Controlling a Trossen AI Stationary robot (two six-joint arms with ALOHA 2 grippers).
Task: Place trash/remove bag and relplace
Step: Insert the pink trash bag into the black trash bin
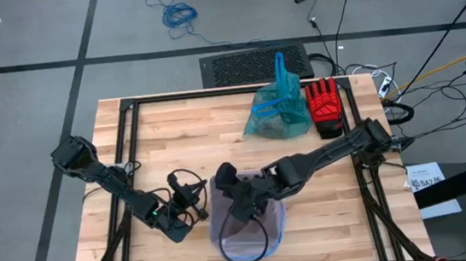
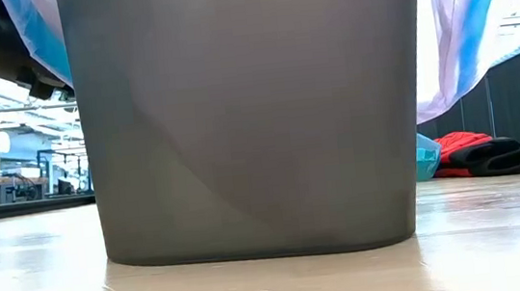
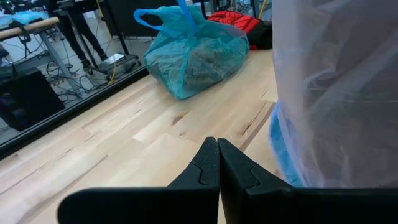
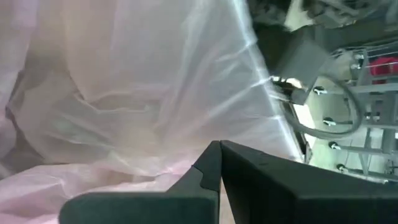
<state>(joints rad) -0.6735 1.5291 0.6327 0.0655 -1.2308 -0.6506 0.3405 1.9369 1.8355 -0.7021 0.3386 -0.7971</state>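
Near the table's front edge, a dark grey bin (image 2: 252,117), upright on the wooden table (image 1: 334,198), lined with a pale pink translucent bag (image 1: 276,216) with a blue edge, draped over the rim and hanging down the outside wall. Seen from table height, filling most of the frame, with pink-and-blue film falling past both upper corners. Right gripper (image 1: 229,201) over the bin's mouth, down among the pink film, fingers pressed together with no gap, nothing visibly pinched between them; pink plastic folds all around in the right wrist view (image 4: 124,93). Left gripper (image 1: 195,201) just beside the bin on its left, raised over the bare wood, jaws likewise closed tip to tip and empty (image 3: 217,163); pink liner close beside it, whether touching not clear. Farther back on the table, well apart from the bin, the teal-green bag (image 1: 276,109), tied or bunched at the top, loop handles standing up, bulging with dark contents seen dimly through the plastic (image 3: 196,53); individual pieces of trash not distinguishable. Just beside it on the right, a red and black glove (image 1: 325,104), lying flat, touching or nearly touching the bag. Beyond the table, a dark mat (image 1: 254,64) and a blue cable (image 1: 177,14) on the floor.
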